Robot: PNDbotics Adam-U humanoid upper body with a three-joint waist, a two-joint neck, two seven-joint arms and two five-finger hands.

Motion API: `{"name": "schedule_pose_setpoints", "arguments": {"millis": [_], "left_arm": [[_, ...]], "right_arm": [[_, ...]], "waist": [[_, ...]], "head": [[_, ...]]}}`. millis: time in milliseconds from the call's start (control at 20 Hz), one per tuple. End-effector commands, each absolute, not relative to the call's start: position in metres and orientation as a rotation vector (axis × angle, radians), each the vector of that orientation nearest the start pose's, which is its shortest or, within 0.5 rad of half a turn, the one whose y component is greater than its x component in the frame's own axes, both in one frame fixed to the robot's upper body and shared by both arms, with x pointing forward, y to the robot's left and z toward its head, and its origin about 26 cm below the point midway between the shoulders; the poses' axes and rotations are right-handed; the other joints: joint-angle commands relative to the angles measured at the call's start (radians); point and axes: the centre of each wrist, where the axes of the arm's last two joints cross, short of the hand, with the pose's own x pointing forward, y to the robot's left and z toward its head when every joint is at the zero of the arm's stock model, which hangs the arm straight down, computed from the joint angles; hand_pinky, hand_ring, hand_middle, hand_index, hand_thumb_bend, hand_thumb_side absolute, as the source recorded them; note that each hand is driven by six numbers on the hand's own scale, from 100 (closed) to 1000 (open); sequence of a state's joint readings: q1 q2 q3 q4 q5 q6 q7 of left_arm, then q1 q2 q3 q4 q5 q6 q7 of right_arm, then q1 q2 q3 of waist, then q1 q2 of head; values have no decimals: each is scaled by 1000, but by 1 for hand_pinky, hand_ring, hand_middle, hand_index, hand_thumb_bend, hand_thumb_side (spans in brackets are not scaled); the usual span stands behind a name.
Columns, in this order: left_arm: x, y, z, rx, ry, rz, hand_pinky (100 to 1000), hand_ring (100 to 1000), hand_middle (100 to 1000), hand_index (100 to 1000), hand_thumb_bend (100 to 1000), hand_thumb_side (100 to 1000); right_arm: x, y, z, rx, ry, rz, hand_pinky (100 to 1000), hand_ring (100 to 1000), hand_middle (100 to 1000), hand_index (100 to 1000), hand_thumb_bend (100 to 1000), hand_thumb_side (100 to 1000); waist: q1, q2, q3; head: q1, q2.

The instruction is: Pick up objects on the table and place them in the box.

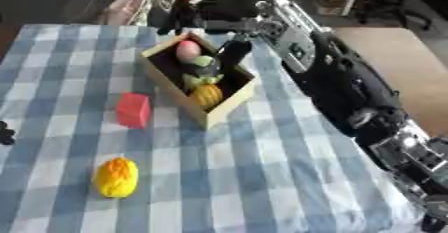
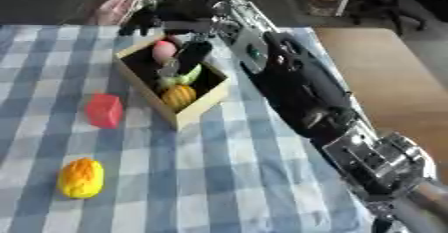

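Note:
An open cardboard box (image 1: 226,106) stands on the checked cloth at the far middle. Inside lie a pink egg shape (image 1: 187,50), a green piece (image 1: 203,62), a yellow-green piece (image 1: 196,81) and an orange ribbed fruit (image 1: 208,96). A black finger of my right hand reaches over the box's far right corner. My right hand (image 1: 186,11) hovers over the box's far corner, fingers pointing nearly level, holding nothing. A red block (image 1: 134,110) lies left of the box. A yellow fruit (image 1: 116,177) lies nearer, front left. A dark bit of my left hand (image 1: 5,133) shows at the left edge.
My right arm (image 1: 350,87) stretches from the lower right across the table's right side to the box. A brown surface (image 1: 411,62) lies beyond the table's right edge. Clutter sits past the far edge.

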State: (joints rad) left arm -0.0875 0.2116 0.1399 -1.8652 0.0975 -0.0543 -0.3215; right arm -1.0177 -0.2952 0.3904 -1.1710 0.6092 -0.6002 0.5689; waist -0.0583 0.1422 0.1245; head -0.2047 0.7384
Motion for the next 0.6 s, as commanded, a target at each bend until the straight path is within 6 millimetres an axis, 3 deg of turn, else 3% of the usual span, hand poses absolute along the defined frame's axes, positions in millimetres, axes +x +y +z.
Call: {"name": "schedule_pose_setpoints", "arguments": {"millis": [50,300,600], "left_arm": [[285,310,116,-26,-1999,-399,724,518,551,734,100,634],[285,314,123,8,-2015,-462,727,521,557,738,100,582],[287,323,143,89,-2059,-685,729,529,570,748,100,474]], "right_arm": [[439,-125,248,208,1873,-2526,825,778,835,941,163,466],[420,-131,255,87,2169,-2319,812,739,803,933,100,328],[402,-144,255,-65,2547,-2051,797,701,771,924,100,262]], "waist": [[4,-14,1],[6,-14,-4],[10,-12,-18]], "head": [[-2,-1],[1,-4],[6,-9]]}}
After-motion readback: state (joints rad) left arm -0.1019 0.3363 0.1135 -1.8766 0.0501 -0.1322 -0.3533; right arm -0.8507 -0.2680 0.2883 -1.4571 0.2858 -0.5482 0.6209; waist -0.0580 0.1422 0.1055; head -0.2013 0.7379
